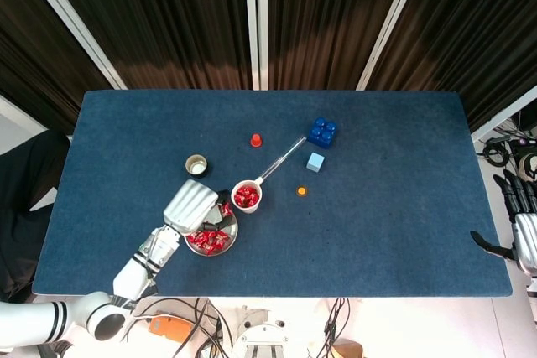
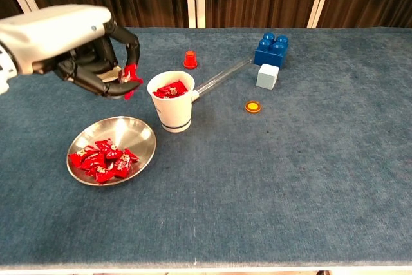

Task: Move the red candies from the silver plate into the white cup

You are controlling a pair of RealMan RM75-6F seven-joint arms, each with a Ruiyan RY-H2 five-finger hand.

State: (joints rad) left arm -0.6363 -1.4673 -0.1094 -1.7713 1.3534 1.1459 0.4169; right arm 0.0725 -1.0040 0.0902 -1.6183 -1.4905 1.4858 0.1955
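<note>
Candy half-hidden in left hand; right hand cut off.

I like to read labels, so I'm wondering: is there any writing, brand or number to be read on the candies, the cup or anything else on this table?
No text can be read in either view.
Red candies on the silver plate: pale specks on the wrappers, too small and blurred to read.
White cup: only a plain dark band, no words.
Blue block: no visible lettering.
</note>
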